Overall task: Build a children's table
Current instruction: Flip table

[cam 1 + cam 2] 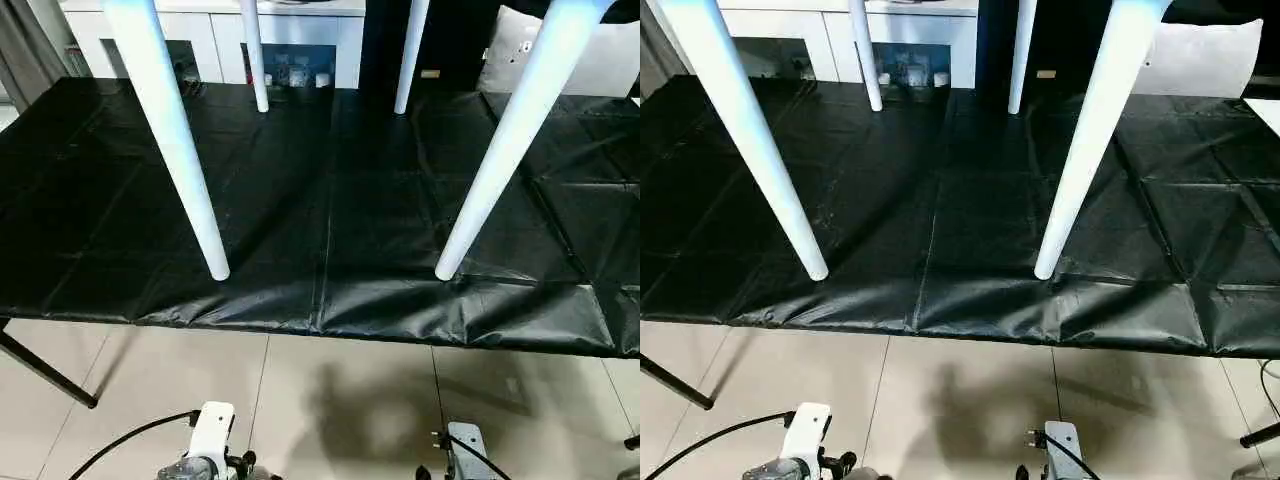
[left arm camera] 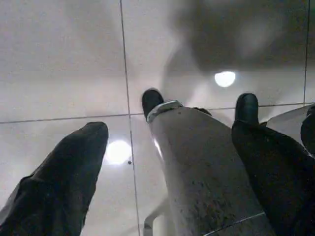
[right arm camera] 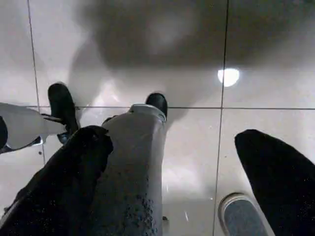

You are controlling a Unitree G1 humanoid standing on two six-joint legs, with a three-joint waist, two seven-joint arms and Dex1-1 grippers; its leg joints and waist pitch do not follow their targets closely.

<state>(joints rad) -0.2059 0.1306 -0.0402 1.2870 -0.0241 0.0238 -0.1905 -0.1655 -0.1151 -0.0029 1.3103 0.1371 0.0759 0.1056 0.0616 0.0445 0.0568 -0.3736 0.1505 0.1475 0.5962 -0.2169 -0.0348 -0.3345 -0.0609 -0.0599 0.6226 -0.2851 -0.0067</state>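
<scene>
The children's table stands upright on the black-covered worktable (image 1: pixel 330 230), all four legs fitted and its top out of frame above; by that evidence the assembly looks complete or nearly so, and the step in hand appears to be a pause with both arms hanging clear of the work; the next move, if any is called for, would be a check that each leg is seated in its socket, or lifting the finished table away, which would call for raising both grippers from beside the robot's legs to the tubes. From left to right across the head view: the near left leg (image 1: pixel 170 130) slants to a rounded foot at about seven o'clock; the far left leg (image 1: pixel 256 60) and far right leg (image 1: pixel 411 55) stand toward twelve o'clock; the near right leg (image 1: pixel 520 125) leans down to its foot at about five o'clock; all four are smooth, glossy white tapered tubes, narrowest at the foot. The worktable's cover is thin black sheeting, creased in a grid of fold lines and slightly shiny. The left gripper (image 2: pixel 167 147) and the right gripper (image 3: pixel 189 162) hang over pale glossy floor tiles (image 2: pixel 64 59), jaws spread wide and holding nothing, black fingers (image 2: pixel 64 182) rounded and matte.
</scene>
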